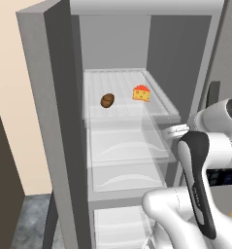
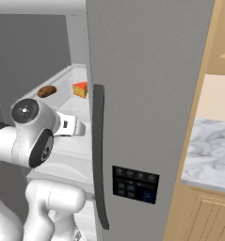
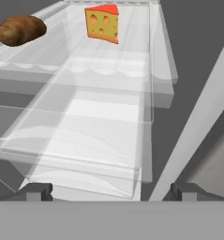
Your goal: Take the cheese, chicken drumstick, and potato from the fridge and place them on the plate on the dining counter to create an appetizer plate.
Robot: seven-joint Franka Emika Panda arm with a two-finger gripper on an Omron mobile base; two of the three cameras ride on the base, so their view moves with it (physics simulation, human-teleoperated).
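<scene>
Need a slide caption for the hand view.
Open fingers face fridge shelf; potato and cheese ahead.

One cheese (image 1: 141, 93) wedge and one potato (image 1: 107, 100) on one shelf (image 1: 127, 109).

The white arm is being shown rising from the lower right of the left base view, a dark-jointed link being carried upward toward the right edge, where a rounded joint is being bent over at mid-height. In the right base view, the arm is being seen at the lower left, its elbow joint being held at centre left and the wrist being pointed rightward. The gripper (image 3: 111, 193) is being held wide open in the hand view, its dark fingers (image 3: 36, 192) being kept far apart along the bottom, with nothing between them.
</scene>
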